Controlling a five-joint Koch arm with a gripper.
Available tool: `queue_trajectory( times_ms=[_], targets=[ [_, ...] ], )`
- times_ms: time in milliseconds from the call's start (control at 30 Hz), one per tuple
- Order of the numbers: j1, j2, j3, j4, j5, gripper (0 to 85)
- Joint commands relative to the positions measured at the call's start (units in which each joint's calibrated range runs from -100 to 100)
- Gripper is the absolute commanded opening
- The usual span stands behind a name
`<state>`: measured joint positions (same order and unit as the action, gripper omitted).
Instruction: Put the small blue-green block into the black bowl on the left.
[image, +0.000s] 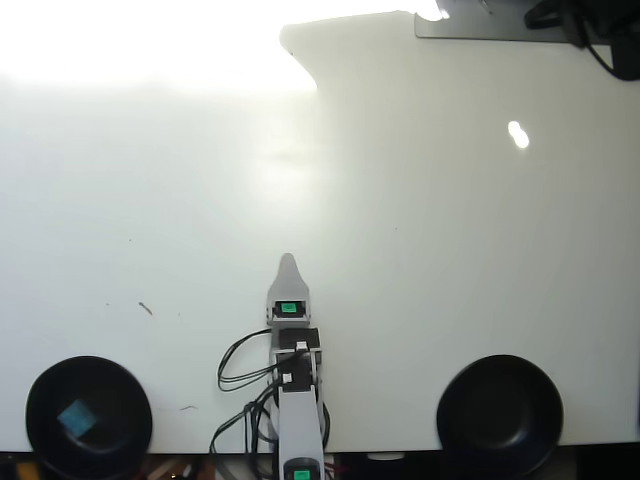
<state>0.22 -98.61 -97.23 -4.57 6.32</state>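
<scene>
Overhead view only. Nearest the bottom edge, the arm (298, 420) is coming up out of the frame bottom at centre, white body with black cables (240, 368) looping off its left side. Two green-lit labels are showing on it, one near the bottom edge and one further up behind the hand.

Left bowl (40, 400) is sitting at the bottom-left corner, black, glossy, partly cut by the frame edge. The block (76, 419) is lying inside it, teal, small, a bit left of the bowl's centre, tilted diagonal. Nothing is touching it.

Right bowl (500, 412) is sitting at the bottom-right, same look, black, with no contents showing. The two bowls are well apart, with the arm between them.

Hand (288, 263) is pointing straight up the picture, away from the base, over bare surface (450, 250), well apart from both bowls. Only one pale pointed tip is showing; the fingers are lying stacked from this angle, so cannot tell if they are apart or together. Nothing is visibly held.

Surface is white, with a few small dark marks on the left, near the left bowl. Further out, a bright glare patch is washing out the top-left, and a small light spot is sitting at upper right. At the far top-right edge, a grey flat thing (480, 28) and dark cables (590, 25) are lying, too blurred to identify.
</scene>
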Motion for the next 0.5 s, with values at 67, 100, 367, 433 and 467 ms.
queue_trajectory(
  times_ms=[67, 100, 367, 433, 467],
  targets=[
    [-1.07, -0.85, -1.11, 2.01, -0.05, 45.9],
    [-1.12, -0.85, -1.29, 2.09, -0.15, 46.7],
    [-0.88, -0.75, -2.59, 1.69, -0.24, 48.0],
    [-0.98, -0.75, -2.68, 1.77, -0.24, 48.0],
    [-1.17, -0.75, -2.68, 1.77, -0.39, 48.0]
  ],
)
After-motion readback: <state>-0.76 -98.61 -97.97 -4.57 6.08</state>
